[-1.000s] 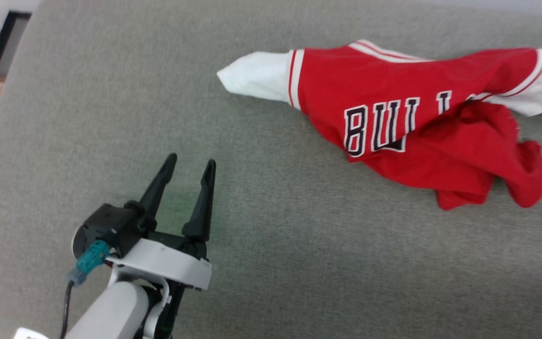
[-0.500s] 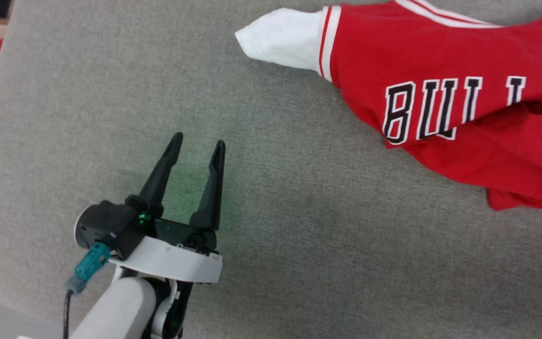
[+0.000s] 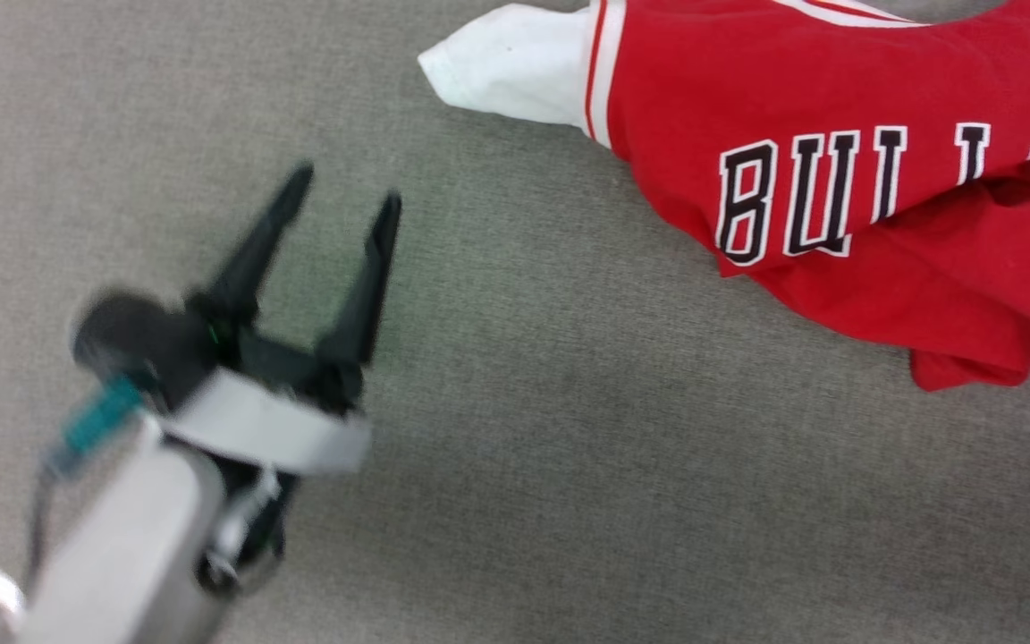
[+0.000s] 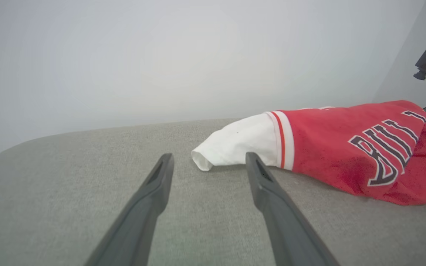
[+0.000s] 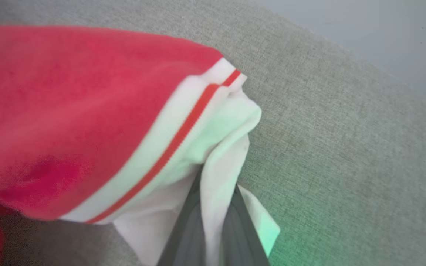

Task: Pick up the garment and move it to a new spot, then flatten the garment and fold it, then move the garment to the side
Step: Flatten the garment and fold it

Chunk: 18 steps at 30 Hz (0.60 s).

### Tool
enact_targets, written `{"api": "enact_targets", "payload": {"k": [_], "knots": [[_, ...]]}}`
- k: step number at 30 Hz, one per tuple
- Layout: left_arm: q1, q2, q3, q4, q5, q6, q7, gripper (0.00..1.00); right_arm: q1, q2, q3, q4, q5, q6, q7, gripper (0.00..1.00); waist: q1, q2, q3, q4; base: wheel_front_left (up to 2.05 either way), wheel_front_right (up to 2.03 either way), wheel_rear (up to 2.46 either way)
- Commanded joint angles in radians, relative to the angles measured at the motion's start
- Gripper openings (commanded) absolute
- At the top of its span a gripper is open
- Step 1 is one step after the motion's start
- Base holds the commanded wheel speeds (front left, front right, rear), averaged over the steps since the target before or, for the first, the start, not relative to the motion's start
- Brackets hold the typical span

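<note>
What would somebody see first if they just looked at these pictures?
The bright red garment with big black letters, crumpled at the upper right of the grey fabric surface in the head view. Next, the left gripper at the lower left, jaws open and empty, and the right gripper, jaws pinching the garment's white sleeve in the right wrist view.

Soft matt cloth garment (image 3: 837,80), red and white, on a rough-woven grey fabric surface (image 3: 569,447)
</note>
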Motion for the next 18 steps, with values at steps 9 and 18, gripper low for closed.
{"api": "enact_targets", "payload": {"k": [9, 18], "knots": [[-0.412, 0.075, -0.023, 0.191, -0.224, -0.187, 0.344, 1.0, 0.006, 0.013, 0.097, -0.029, 0.033, -0.001, -0.053, 0.0, 0.0, 0.0, 0.021, -0.06, 0.0, 0.0, 0.0], [-0.749, 0.08, -0.225, 0.45, -0.482, -0.198, 0.734, 1.0, -0.08, 0.031, 0.165, -0.051, 0.046, -0.001, -0.068, 0.0, 0.0, 0.0, 0.078, -0.109, 0.0, 0.0, 0.0]]}}
